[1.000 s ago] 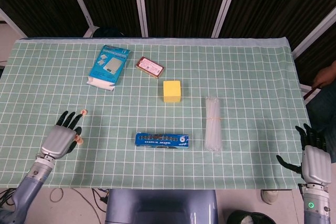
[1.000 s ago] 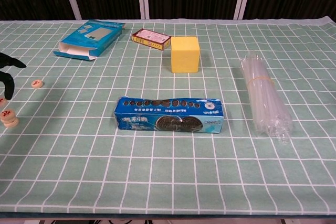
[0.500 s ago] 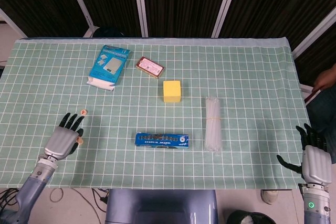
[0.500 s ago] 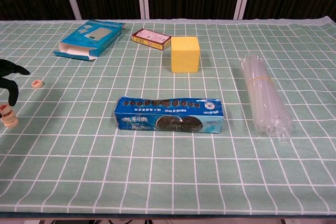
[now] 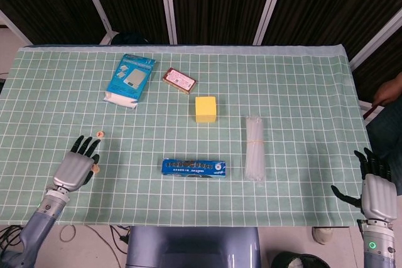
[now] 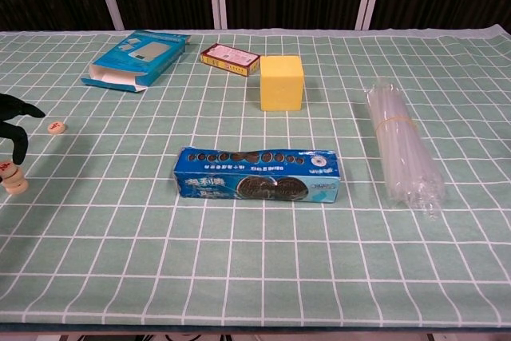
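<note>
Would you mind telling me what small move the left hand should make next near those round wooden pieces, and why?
Probably open the left hand a little to let go of the wooden piece on the stack, then draw the hand away. The hand is at the stack, thumb and finger holding a piece on top of it, while a single piece lies apart, just beyond the fingertips. The stack is the nearest thing.

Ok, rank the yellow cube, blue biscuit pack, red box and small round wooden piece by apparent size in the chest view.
1. Blue biscuit pack, nearest the camera, which flatters it.
2. Yellow cube.
3. Red box, farthest back.
4. Small round wooden piece.
</note>
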